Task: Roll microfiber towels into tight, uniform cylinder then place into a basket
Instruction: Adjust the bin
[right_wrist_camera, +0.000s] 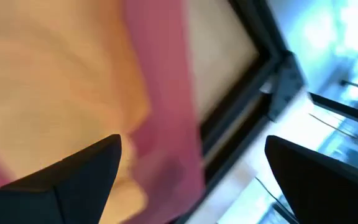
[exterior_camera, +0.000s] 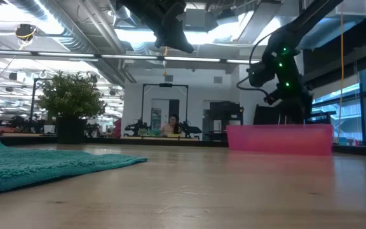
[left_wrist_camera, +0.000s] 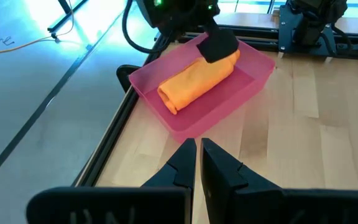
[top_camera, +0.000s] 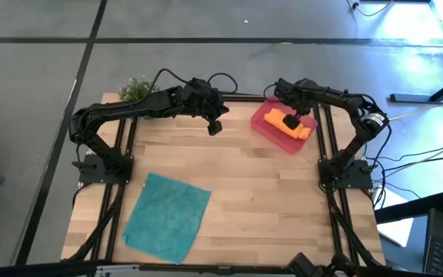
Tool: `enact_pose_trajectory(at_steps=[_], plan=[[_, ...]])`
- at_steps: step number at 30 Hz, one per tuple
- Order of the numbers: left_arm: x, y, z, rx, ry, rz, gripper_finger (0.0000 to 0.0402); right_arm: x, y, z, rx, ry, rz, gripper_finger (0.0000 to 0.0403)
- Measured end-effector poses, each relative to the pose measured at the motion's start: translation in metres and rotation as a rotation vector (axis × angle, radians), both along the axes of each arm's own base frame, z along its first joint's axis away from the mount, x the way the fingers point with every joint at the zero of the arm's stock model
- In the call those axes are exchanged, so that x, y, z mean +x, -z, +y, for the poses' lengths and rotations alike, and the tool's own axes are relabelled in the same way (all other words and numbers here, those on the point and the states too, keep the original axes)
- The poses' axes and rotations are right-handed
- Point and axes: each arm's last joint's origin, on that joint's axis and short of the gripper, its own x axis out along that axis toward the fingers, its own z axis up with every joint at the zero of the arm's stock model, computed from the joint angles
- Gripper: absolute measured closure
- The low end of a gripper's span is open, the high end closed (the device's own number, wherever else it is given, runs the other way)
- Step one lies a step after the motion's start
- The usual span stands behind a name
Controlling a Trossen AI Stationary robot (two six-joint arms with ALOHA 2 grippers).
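Over at the far right of the wooden table (top_camera: 260, 185): a pink basket (top_camera: 264, 123), low and flat, with an orange towel (top_camera: 297, 129) rolled up inside it like a fat little log. Right above that roll, the right gripper (top_camera: 290, 121), fingers spread wide apart, one over the orange cloth, the other out past the basket's rim. Cannot tell if the first finger touches the roll or just hangs over it. Not squeezing it, anyway. Seen from the left wrist, the same orange roll (left_wrist_camera: 197, 78) lying slantwise in the basket (left_wrist_camera: 253, 84), with the dark right gripper (left_wrist_camera: 217, 45) sitting at one end of it. Near the middle of the far edge, up in the air: the left gripper (top_camera: 214, 127), fingers pressed together, holding nothing. Same fingers (left_wrist_camera: 225, 171) close up in the left wrist view, side by side with only a thin crack between. Down at the near left of the table, well apart from the basket: the teal towel (top_camera: 166, 217), lying flat and open, not rolled. At the far left corner, a small green plant (top_camera: 134, 89). From low down, the teal towel (exterior_camera: 37, 166) flat on the wood and the basket's pink wall (exterior_camera: 278, 138) far across the table.
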Motion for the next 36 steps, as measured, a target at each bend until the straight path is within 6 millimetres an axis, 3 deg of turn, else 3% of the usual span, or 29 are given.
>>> enact_pose_trajectory(at_steps=[9,26,36], plan=[[0.000,0.000,0.000,0.001,0.000,-0.001,0.0388,-0.005,0.001,-0.004,-0.090,0.025,0.077,0.0011],[0.000,0.000,0.000,0.000,0.000,-0.001,0.0388,-0.003,0.001,-0.031,-0.193,0.015,-0.109,0.0011],[0.000,0.000,0.000,0.000,0.000,-0.001,0.0388,0.000,-0.005,-0.055,-0.316,-0.167,-0.149,0.0011]])
